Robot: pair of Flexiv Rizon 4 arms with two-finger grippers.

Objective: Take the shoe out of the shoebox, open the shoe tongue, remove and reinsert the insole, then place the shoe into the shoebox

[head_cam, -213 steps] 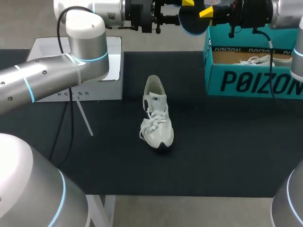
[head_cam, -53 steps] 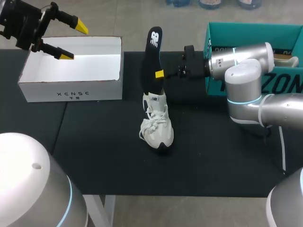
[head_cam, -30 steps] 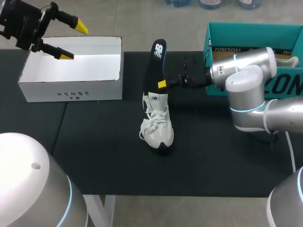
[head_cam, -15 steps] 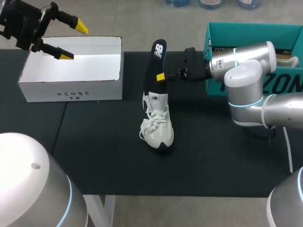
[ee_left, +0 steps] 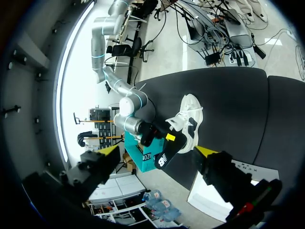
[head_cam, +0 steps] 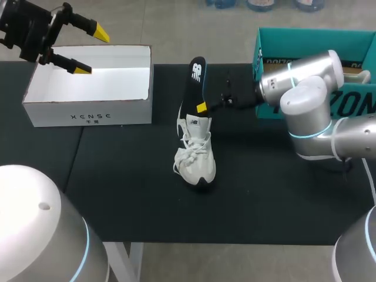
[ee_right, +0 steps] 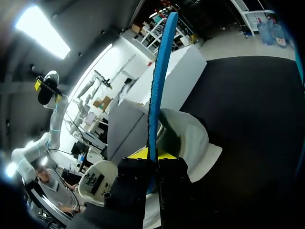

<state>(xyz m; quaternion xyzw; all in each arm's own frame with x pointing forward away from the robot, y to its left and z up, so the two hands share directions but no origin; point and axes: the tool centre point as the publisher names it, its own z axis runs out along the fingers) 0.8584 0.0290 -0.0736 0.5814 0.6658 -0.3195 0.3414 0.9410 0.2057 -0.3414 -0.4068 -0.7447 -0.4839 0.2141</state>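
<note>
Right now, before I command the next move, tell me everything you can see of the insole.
The insole is thin and flat, foam by its look, dark on its face with a white logo near the upper end and a blue edge. It stands nearly upright, leaning slightly, its lower end at or just inside the heel opening of the white shoe. The right end effector is shut on its lower part, one finger on each face. Nothing else touches it.

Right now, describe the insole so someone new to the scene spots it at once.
On the black table, between the white box and the teal shoebox, sits a white shoe. The insole rises from its opening, pinched by the right tool. It is the only thin dark strip standing upright, blue-edged.
</note>
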